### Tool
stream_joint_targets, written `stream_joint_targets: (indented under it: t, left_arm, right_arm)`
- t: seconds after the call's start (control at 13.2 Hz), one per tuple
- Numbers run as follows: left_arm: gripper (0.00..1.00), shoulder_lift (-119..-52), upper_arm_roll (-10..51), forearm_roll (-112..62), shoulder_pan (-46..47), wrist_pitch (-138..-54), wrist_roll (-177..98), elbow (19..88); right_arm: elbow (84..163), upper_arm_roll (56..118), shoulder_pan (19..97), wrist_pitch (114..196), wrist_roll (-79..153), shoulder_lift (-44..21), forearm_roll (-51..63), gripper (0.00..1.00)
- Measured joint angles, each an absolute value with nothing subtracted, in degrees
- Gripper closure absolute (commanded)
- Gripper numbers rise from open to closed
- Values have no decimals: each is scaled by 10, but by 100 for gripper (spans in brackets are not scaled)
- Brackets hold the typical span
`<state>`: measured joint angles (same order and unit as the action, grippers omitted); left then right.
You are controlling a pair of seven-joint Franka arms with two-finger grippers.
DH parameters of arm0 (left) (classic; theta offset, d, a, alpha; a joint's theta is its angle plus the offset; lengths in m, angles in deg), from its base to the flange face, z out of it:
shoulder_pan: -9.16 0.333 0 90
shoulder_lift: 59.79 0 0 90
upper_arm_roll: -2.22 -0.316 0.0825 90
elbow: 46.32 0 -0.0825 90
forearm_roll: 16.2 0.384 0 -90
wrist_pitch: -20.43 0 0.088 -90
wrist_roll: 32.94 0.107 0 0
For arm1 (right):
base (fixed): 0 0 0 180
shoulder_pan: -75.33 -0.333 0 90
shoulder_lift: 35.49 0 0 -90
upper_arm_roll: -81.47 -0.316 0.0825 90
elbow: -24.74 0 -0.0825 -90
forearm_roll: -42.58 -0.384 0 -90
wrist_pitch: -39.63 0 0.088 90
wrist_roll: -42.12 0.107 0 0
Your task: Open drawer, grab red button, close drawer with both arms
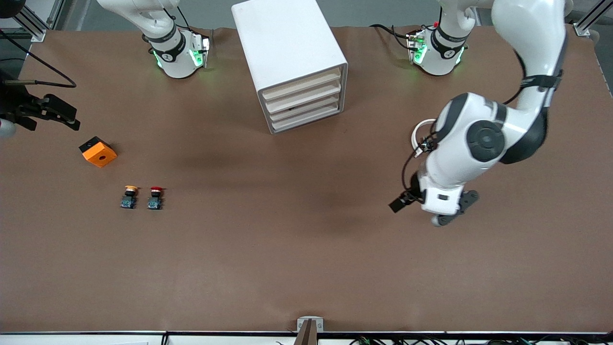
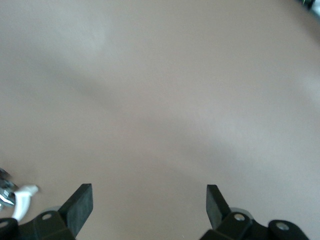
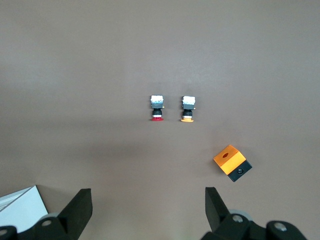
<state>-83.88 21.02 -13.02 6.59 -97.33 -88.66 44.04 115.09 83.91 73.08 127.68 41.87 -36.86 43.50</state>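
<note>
Red button (image 1: 155, 197): you have it lying on the desk (image 1: 287, 249) toward the right arm's end, well in from the edges, red cap pointing toward the robots' edge and blue base toward the front camera's edge. In the right wrist view you see it at (image 3: 157, 108), nothing touching it.

Yellow-capped button (image 1: 129, 197): just beside the red one, closer to the right arm's end edge, lying the same way, a small gap between them.

Orange cube (image 1: 97, 152): farther from the front camera than your two buttons and closer to the right arm's end edge; its hole faces up.

Drawer cabinet (image 1: 290, 62): white, standing at the middle of the robots' edge; you see four drawer fronts, all pushed in.

Left pincer (image 2: 149, 206): hanging over bare desk toward the left arm's end, about midway between the robots' edge and the camera's edge. Your left wrist view shows the fingers (image 2: 80, 204) wide apart with nothing between them.

Right pincer (image 3: 148, 207): up at the right arm's end edge, near the cube. Its fingers (image 3: 79, 206) stand spread apart and hold nothing.
</note>
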Motion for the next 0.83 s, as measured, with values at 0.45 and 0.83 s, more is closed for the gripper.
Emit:
stream_joint_targets:
  t: [0.45,0.83]
  left_arm:
    - [0,-761,210,-129,176,-876,-734,433]
    - [0,-681,211,-129,210,-754,-650,420]
  right_arm:
    - [1152,839,728,1276,419,-369,435,0]
    - [1153,840,729,1276,419,-369,435,0]
